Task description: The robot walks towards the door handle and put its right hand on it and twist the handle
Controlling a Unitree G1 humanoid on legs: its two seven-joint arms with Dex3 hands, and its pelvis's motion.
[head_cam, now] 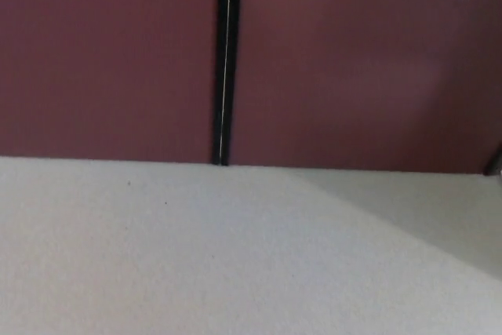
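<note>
Two dark red door panels [353,60] fill the upper part of the head view, split by a black vertical gap [225,60] with a thin bright line. Below the gap spreads pale speckled floor [196,256]. Neither hand shows, nor any door handle.

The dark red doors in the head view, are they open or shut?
Shut, it seems: the two dark red panels meet at a narrow black seam, with only a thin light line. No handle shows.
</note>
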